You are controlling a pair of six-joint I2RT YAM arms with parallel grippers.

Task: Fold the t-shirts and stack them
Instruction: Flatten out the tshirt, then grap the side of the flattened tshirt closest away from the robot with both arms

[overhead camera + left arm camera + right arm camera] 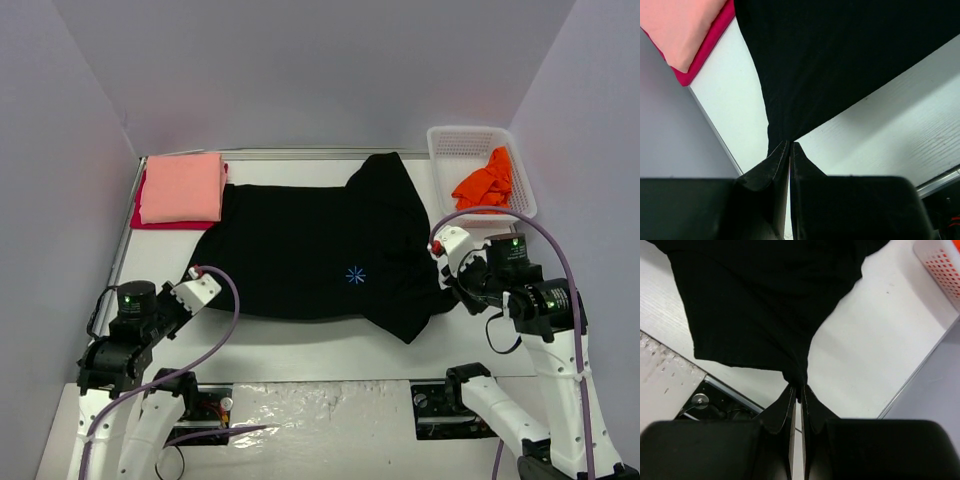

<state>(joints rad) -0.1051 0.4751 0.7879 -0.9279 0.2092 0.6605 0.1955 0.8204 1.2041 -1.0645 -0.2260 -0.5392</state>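
Note:
A large black t-shirt (320, 255) lies spread across the middle of the table, a small blue mark near its front. My left gripper (197, 283) is shut on its near left corner, the cloth (840, 60) pinched at the tips of my left gripper (790, 144). At its right edge, my right gripper (447, 285) is shut on a bunched fold of the cloth (765, 300), which runs into my right gripper (798, 387). A folded salmon-pink t-shirt (182, 187) rests on a folded red t-shirt (150, 219) at the back left. A crumpled orange t-shirt (487, 180) lies in the basket.
A white plastic mesh basket (452, 141) stands at the back right corner. Grey walls close in the table on three sides. The arm bases and cables sit along the near edge, by a metal rail (725, 390).

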